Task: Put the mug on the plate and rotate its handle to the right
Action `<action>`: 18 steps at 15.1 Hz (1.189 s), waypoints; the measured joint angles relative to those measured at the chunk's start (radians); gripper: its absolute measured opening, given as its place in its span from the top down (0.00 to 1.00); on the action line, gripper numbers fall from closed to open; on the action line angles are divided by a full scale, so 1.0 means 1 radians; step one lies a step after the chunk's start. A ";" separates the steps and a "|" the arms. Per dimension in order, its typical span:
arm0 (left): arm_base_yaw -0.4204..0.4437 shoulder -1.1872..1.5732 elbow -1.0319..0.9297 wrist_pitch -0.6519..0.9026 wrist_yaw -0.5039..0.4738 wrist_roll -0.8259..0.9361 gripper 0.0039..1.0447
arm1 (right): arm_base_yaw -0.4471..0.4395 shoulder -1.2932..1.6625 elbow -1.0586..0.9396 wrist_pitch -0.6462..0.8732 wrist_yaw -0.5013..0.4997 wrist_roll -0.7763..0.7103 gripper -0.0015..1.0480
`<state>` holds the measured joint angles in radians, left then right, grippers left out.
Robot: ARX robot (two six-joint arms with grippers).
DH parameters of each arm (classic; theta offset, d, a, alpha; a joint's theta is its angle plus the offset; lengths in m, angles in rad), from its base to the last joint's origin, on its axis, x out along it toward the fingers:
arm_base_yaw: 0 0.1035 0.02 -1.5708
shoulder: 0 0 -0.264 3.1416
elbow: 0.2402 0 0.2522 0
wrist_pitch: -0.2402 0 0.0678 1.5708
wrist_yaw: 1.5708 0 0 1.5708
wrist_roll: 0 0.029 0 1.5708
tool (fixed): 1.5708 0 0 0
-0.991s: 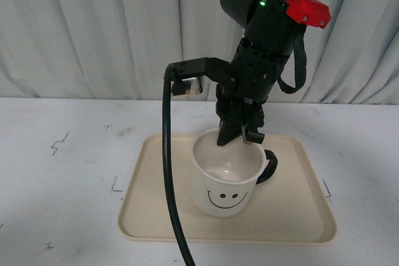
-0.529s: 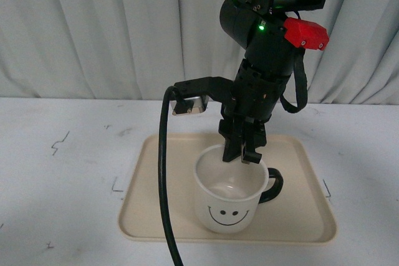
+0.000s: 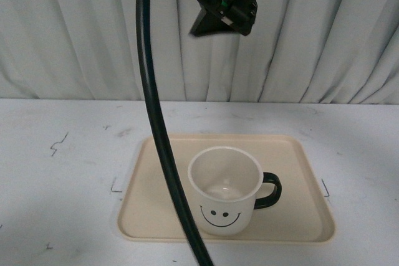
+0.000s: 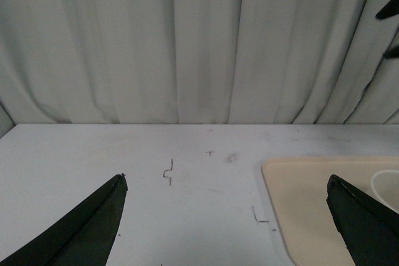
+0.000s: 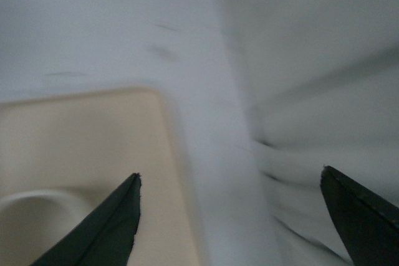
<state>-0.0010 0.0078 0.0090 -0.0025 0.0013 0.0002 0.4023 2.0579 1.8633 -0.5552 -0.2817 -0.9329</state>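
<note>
Mug (image 3: 225,190) standing upright on the plate (image 3: 293,216), lower centre of the front frame, smiley toward the camera, handle (image 3: 269,190) poking out toward the right edge of the picture. No longer touched: half a second ago the right gripper's fingertips hung just at the mug's rim; now the right gripper (image 3: 222,14) sits high at the top centre of the frame, well apart from the mug, its black cable (image 3: 156,123) sweeping down the left-centre. Jaws spread wide and empty in the right wrist view, fingertips (image 5: 112,222) in the lower corners, picture blurred. Handle a little more squarely rightward than a second ago. Mug slightly left and lower in the frame than before.

Judged from that: placement done, rotation apparently done, release made and arm pulling away; little or nothing left of the task.

Left gripper (image 4: 227,228) out of the front frame; in the left wrist view open and empty, both tips in the bottom corners, over bare table (image 4: 124,154) with the plate's corner at lower right.

Count: one mug, one handle, one plate, two grippers, one cable, one curtain (image 3: 75,29) across the upper half.
</note>
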 joint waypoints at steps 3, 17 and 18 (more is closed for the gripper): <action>0.000 0.000 0.000 -0.001 -0.003 0.000 0.06 | -0.082 -0.320 -0.819 1.050 0.567 0.660 0.55; 0.000 0.000 0.000 -0.001 -0.002 0.000 0.06 | -0.326 -1.016 -1.725 1.451 0.367 0.918 0.98; 0.000 0.000 0.000 -0.001 -0.002 0.000 0.06 | -0.349 -1.064 -1.746 1.421 0.320 0.918 0.98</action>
<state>-0.0010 0.0078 0.0090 -0.0036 -0.0002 0.0006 0.0536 0.9936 0.1173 0.8654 0.0387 -0.0147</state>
